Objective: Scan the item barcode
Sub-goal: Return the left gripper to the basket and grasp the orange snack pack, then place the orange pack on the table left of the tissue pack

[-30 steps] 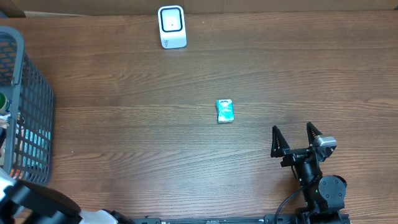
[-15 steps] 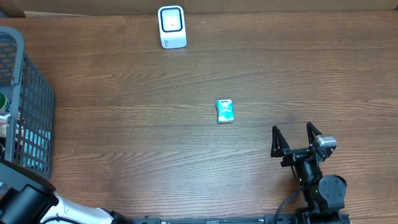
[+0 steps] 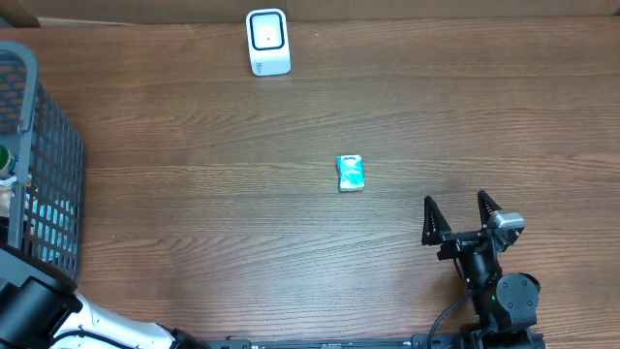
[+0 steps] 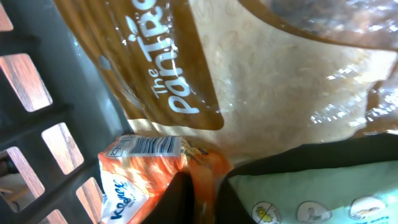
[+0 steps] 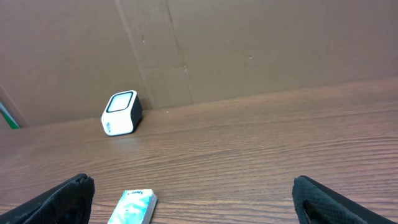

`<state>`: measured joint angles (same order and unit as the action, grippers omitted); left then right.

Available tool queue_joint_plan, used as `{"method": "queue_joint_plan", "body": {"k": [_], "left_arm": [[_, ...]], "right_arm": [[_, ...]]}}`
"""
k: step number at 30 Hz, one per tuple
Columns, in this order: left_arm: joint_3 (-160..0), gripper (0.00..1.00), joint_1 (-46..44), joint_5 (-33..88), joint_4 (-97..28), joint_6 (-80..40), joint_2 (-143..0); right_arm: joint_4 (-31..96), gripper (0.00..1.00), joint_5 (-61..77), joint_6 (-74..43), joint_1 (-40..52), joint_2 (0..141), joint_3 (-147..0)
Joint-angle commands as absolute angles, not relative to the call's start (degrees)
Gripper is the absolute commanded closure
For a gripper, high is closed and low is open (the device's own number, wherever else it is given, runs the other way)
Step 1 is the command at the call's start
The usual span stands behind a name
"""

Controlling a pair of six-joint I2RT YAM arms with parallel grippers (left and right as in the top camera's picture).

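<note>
Left wrist view: left end effector (image 4: 200, 194) pinched shut on the orange tissue pack (image 4: 127, 180), down in the basket (image 4: 74, 74) against a bread bag (image 4: 261, 81). Best lift straight up, clear of the grid wall, barcode (image 4: 152, 146) facing out. Overhead, right end effector (image 3: 457, 208) gapes wide, empty; open bench (image 3: 194, 213) runs to the scanner (image 3: 268, 42), teal pack (image 3: 351, 173) midway.

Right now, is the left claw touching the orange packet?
Touching. The left wrist view shows the left gripper shut on one edge of the orange packet.
</note>
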<state>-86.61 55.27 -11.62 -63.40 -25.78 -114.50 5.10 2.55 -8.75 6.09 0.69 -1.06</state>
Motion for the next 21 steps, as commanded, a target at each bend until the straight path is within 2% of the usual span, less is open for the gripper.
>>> {"method": "queue_joint_plan", "body": {"k": [1,9,21], "left_arm": [[-86.5,0.96,55.4,-10.6,-63.5,-25.7,-115.6],[-93.6,0.96,54.7,-8.1,-68.8,-25.7,-114.4],[-126.3,0.96,47.6,5.2,-78.8,-24.0,-107.4]], "right_arm": [[4.7,0.0,2.2,-8.6,6.4,0.2,-0.5],[4.7,0.0,2.2,-8.6,6.4,0.2,-0.5],[4.7,0.0,2.2,-8.6,6.4,0.2,-0.4]]}}
